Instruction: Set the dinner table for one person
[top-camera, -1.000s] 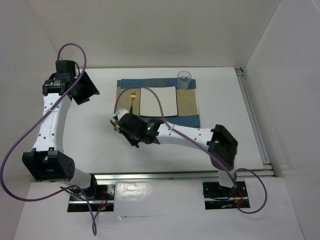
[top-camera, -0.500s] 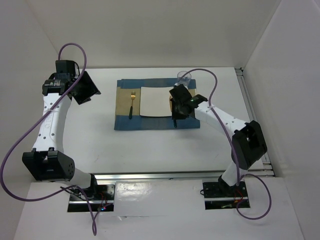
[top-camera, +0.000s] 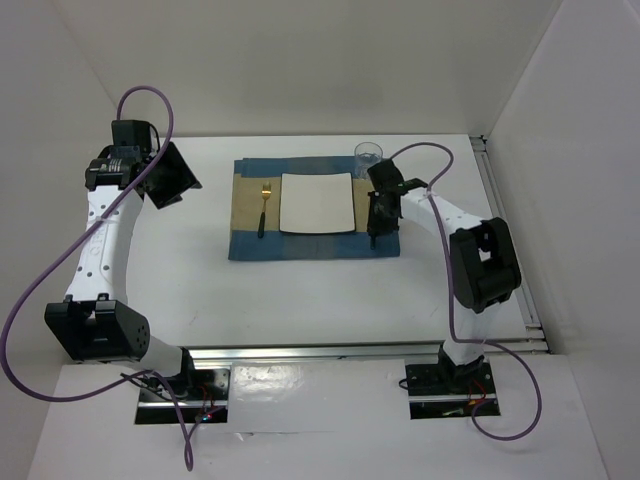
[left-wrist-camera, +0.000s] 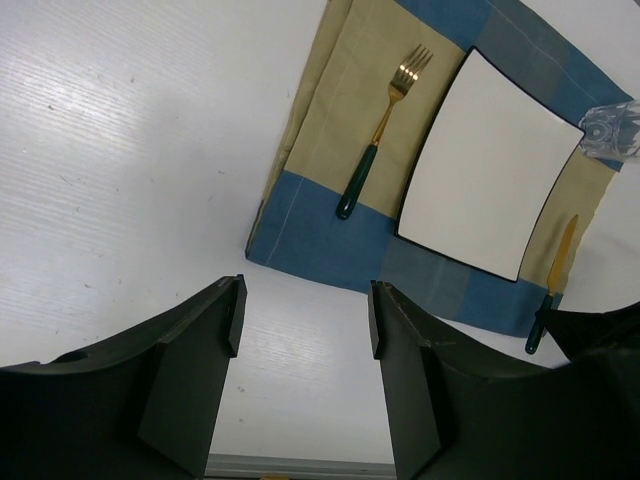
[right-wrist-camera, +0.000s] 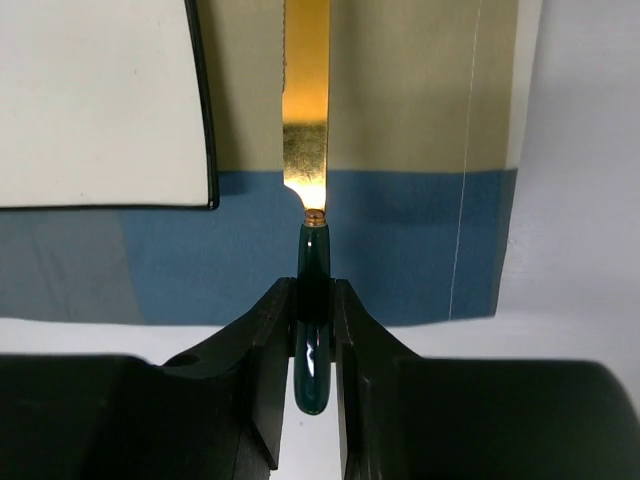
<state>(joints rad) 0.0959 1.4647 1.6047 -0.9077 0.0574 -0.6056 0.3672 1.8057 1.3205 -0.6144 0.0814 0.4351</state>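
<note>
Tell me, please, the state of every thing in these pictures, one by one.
placemat: spread flat on the table.
plate: flat on the placemat, empty.
fork: lying on the placemat left of the plate, tines pointing away.
knife: right of the plate, handle gripped.
glass: upright at the placemat's far right corner.
left gripper: open, empty.
right gripper: shut on the knife handle.

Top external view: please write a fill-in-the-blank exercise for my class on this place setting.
The fork lies to the ____ of the plate.
The right gripper clamps the knife by its ____.
The left gripper is ____ and holds nothing.
The glass stands at the placemat's far ____ corner.
Missing words: left; handle; open; right.
</note>
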